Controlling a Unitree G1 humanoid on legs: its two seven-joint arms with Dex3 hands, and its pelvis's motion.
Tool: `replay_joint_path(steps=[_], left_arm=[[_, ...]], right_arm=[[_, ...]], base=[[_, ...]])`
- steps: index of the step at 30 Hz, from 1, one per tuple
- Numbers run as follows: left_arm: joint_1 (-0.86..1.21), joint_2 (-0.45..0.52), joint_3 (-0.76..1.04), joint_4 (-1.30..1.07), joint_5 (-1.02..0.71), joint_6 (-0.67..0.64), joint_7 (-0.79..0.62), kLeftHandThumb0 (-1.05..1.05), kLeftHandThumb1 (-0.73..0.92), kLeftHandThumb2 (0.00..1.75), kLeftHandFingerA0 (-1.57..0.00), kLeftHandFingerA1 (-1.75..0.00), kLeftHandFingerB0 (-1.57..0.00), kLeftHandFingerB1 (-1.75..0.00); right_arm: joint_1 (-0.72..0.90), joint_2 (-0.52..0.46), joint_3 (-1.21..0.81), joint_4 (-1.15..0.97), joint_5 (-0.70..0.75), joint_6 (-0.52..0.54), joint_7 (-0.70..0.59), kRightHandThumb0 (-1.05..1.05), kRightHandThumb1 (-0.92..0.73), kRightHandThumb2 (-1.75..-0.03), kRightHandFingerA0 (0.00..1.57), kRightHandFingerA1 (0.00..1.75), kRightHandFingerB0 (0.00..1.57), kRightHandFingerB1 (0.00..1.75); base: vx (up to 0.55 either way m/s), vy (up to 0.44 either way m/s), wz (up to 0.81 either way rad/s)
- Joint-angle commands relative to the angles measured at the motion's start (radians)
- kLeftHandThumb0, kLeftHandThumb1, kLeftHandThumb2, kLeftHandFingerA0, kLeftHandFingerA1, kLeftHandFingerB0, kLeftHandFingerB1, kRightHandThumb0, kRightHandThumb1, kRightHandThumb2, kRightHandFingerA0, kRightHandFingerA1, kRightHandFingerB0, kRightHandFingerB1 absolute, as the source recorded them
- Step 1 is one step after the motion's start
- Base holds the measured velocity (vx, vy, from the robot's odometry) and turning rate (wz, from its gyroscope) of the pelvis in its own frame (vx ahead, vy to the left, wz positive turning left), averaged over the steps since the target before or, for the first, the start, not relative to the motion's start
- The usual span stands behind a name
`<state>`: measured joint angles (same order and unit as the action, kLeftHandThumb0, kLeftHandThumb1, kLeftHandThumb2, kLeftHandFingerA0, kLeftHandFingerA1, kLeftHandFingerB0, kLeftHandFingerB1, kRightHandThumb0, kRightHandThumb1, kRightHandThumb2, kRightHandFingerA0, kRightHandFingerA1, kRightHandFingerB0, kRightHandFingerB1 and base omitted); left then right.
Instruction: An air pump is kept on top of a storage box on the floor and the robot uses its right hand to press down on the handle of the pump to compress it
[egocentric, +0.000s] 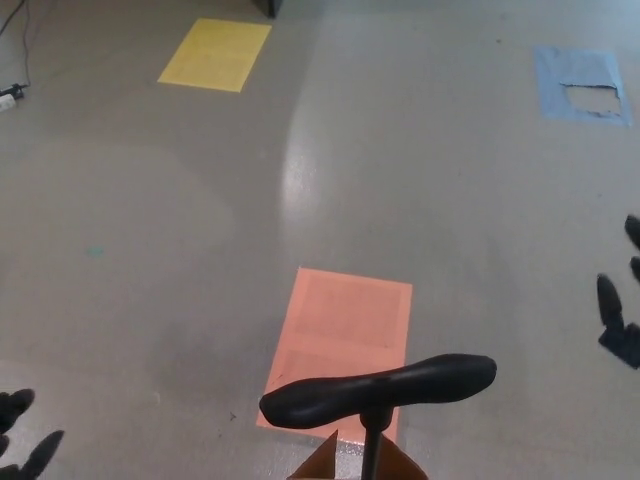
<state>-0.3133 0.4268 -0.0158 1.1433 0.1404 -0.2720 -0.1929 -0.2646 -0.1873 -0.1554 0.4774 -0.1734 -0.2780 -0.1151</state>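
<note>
We find the right hand (622, 300) at the far right edge of the head view, empty, its fingers (607, 297) apart and touching nothing. The pump handle (380, 390) lies well to that hand's left and lower in the picture, a black bar set crosswise on a thin black shaft (371, 447) that runs out of the bottom of the frame. Brown flaps (325, 462) at the shaft's foot we take to be the top of the storage box; the pump body itself is out of sight. The left hand (20, 440) shows at the bottom left corner, far from the handle; it holds nothing and its fingers appear spread.

We judge the handle rigid and smooth, probably moulded plastic, and somewhat slippery under a hard fingertip. The bar swells toward each end. The sound contact is the middle, directly over the shaft. Pressure near either end would likely tilt the pump on the box. We expect stiff resistance on the stroke.
</note>
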Motion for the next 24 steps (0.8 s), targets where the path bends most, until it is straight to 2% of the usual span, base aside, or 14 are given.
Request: replay_joint_path(steps=[1, 2, 3, 4, 5, 7, 10, 12, 13, 14, 15, 19, 23, 24], left_arm=[[-0.027, -0.023, -0.07, -0.091, 0.064, -0.106, 0.002, -0.75, 0.85, 0.68, -0.01, -0.24, -0.01, -0.18], [-0.027, -0.022, -0.072, -0.091, 0.065, -0.105, 0.003, -0.75, 0.85, 0.68, -0.01, -0.24, -0.01, -0.18], [-0.026, -0.021, -0.073, -0.09, 0.065, -0.104, 0.002, -0.8, 0.68, 0.9, -0.04, -0.24, 0.0, -0.17], [-0.027, -0.019, -0.073, -0.087, 0.066, -0.104, 0.002, -0.77, 0.69, 1.06, 0.0, -0.27, 0.0, -0.22], [-0.028, -0.017, -0.074, -0.083, 0.067, -0.103, 0.003, -0.77, 0.69, 1.06, 0.0, -0.27, 0.0, -0.22], [-0.028, -0.015, -0.076, -0.083, 0.068, -0.101, 0.003, -0.78, 0.7, 1.07, 0.0, -0.26, 0.0, -0.21], [-0.031, -0.011, -0.077, -0.067, 0.07, -0.105, 0.005, -0.79, 0.71, 1.07, 0.0, -0.26, 0.0, -0.2], [-0.034, -0.009, -0.074, -0.064, 0.067, -0.103, 0.005, -0.77, 0.7, 1.07, 0.0, -0.28, 0.0, -0.21], [-0.036, -0.005, -0.071, -0.061, 0.064, -0.101, 0.007, -0.78, 0.7, 1.07, 0.0, -0.28, 0.0, -0.21], [-0.037, -0.003, -0.069, -0.059, 0.064, -0.101, 0.008, -0.78, 0.7, 1.07, 0.0, -0.28, 0.0, -0.21], [-0.037, -0.001, -0.069, -0.056, 0.064, -0.099, 0.008, -0.8, 0.71, 1.07, 0.0, -0.26, 0.0, -0.2], [-0.031, 0.005, -0.069, -0.053, 0.064, -0.094, 0.007, -0.8, 0.71, 1.06, 0.0, -0.26, 0.0, -0.2], [-0.027, 0.006, -0.07, -0.052, 0.062, -0.091, 0.007, -0.85, 0.73, 1.05, -0.03, -0.25, -0.03, -0.16], [-0.027, 0.006, -0.07, -0.049, 0.062, -0.091, 0.009, -0.8, 0.71, 1.06, 0.0, -0.26, 0.0, -0.19]], right_arm=[[0.048, -0.246, -0.28, -1.002, 0.428, 0.198, 0.122, -0.8, -0.71, -1.06, 0.07, 0.27, 0.07, 0.26], [0.036, -0.281, -0.286, -1.021, 0.469, 0.239, 0.148, -0.8, -0.71, -1.06, 0.07, 0.27, 0.07, 0.26], [0.012, -0.338, -0.294, -1.045, 0.525, 0.293, 0.191, -0.88, -0.75, -1.09, 0.09, 0.24, 0.09, 0.2], [-0.035, -0.385, -0.292, -1.046, 0.532, 0.308, 0.224, -0.8, -0.71, -1.07, 0.07, 0.3, 0.06, 0.25], [-0.091, -0.44, -0.289, -1.049, 0.54, 0.324, 0.262, -0.8, -0.71, -1.07, 0.07, 0.3, 0.06, 0.25], [-0.137, -0.474, -0.282, -1.068, 0.549, 0.357, 0.276, -0.88, -0.77, -1.11, 0.09, 0.24, 0.08, 0.19], [-0.326, -0.567, -0.215, -1.119, 0.573, 0.473, 0.304, -0.92, -0.8, -1.16, 0.08, 0.18, 0.08, 0.16], [-0.381, -0.576, -0.181, -1.116, 0.575, 0.482, 0.327, -0.92, -0.81, -1.17, 0.07, 0.15, 0.07, 0.13], [-0.449, -0.575, -0.13, -1.115, 0.586, 0.49, 0.358, -0.88, -0.75, -1.01, 0.0, 0.12, 0.0, 0.15], [-0.48, -0.576, -0.106, -1.119, 0.596, 0.499, 0.373, -0.88, -0.75, -1.01, 0.0, 0.12, 0.0, 0.15], [-0.519, -0.584, -0.074, -1.136, 0.596, 0.531, 0.39, -0.86, -0.78, -1.19, 0.0, 0.14, 0.0, 0.14], [-0.632, -0.595, 0.031, -1.169, 0.543, 0.61, 0.467, -0.97, -0.84, -1.23, 0.0, 0.05, 0.0, 0.05], [-0.73, -0.574, 0.121, -1.17, 0.513, 0.656, 0.539, -0.96, -0.87, -1.24, 0.0, 0.06, 0.0, 0.05], [-0.755, -0.567, 0.145, -1.169, 0.5, 0.665, 0.557, -0.96, -0.88, -1.25, 0.0, 0.07, 0.0, 0.05]], base=[[0.0, 0.0, 0.0], [0.0, 0.0, 0.0], [0.0, 0.0, 0.0], [0.0, 0.0, 0.0], [0.0, 0.0, 0.0], [0.0, 0.0, 0.0], [0.0, 0.0, 0.0], [0.0, 0.0, 0.0], [0.0, 0.0, 0.0], [0.0, 0.0, 0.0], [0.0, 0.0, 0.0], [0.0, 0.0, 0.0], [0.0, 0.0, 0.0], [0.0, 0.0, 0.0]])
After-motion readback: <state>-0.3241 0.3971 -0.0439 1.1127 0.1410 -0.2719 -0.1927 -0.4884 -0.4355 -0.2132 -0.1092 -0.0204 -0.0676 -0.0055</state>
